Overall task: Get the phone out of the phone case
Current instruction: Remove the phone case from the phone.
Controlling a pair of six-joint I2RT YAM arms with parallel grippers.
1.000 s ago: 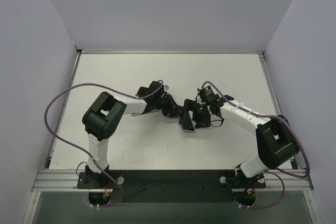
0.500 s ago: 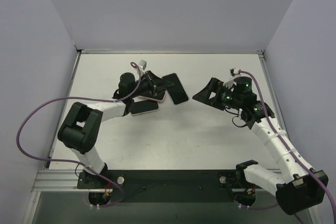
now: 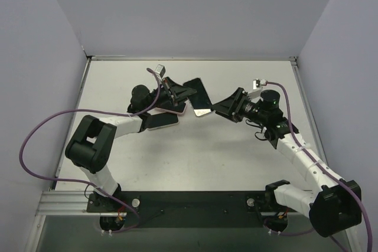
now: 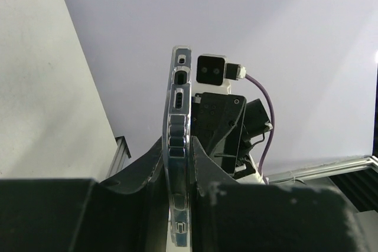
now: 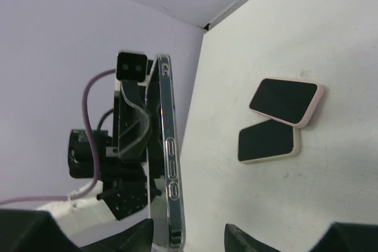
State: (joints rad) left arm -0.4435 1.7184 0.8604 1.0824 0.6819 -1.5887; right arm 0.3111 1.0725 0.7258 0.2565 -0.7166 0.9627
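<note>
A phone in a clear case is held up off the table, edge-on in both wrist views. My left gripper is shut on it; in the left wrist view the fingers clamp the case's edge from both sides. My right gripper is open just right of the phone. In the right wrist view the cased phone stands upright above the gap between my spread fingers, close to the left one, with no contact that I can see.
Two other phones lie on the white table below the left arm: a pink-edged one and a pale-edged one. Walls enclose the table at the back and both sides.
A second ago both grippers met at mid-table. The left arm then swung back-left holding the cased phone up. In the last half second the right gripper moved left, close to the phone.
</note>
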